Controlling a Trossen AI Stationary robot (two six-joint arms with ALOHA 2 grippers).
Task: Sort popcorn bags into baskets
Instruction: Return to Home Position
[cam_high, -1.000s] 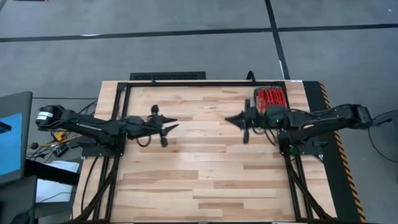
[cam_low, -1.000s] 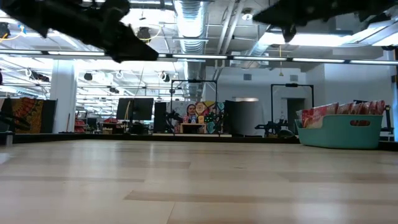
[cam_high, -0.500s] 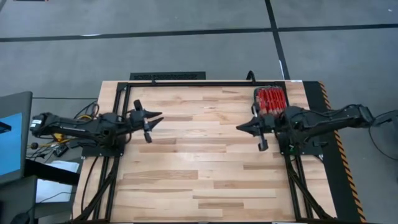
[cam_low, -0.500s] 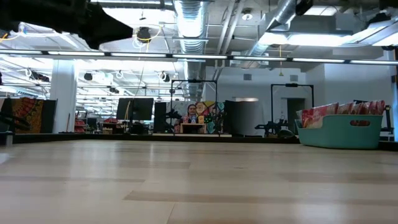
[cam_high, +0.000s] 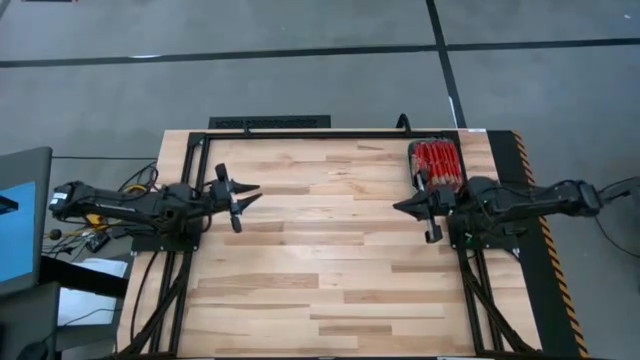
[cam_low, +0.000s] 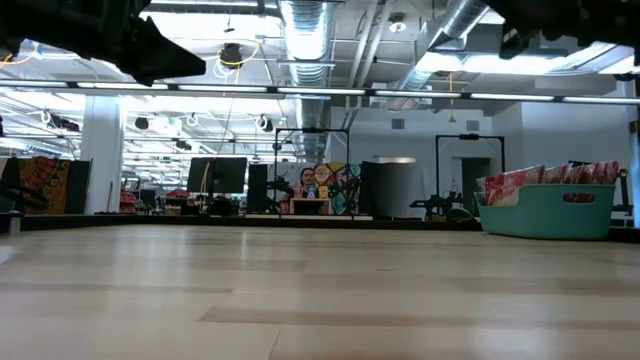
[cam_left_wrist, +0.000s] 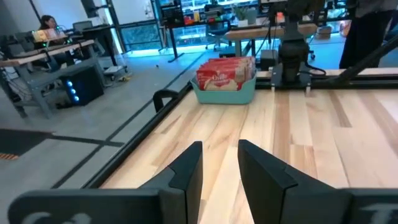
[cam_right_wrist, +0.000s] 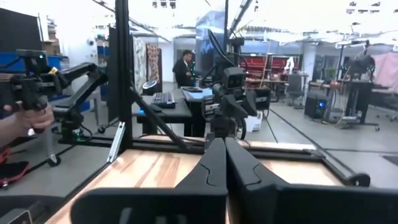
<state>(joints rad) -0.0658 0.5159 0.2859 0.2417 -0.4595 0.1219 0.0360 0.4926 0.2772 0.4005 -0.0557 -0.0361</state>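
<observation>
at mid-left of high view, over table (cam_high: 320, 270) left edge, we see left gripper (cam_high: 248, 191) empty, raised off wood, fingers narrowly apart. right of centre, right gripper (cam_high: 402, 207) empty, also raised, fingers pressed together. upper right corner of table: teal bin (cam_low: 545, 218) just beside right arm, popcorn bags (cam_high: 437, 160) packed on edge inside, tops above rim.

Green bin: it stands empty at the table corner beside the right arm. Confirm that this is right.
Not quite. The green bin is not empty: red popcorn bags are packed in it, as the high view shows. It does stand at the table corner beside the right arm.
</observation>
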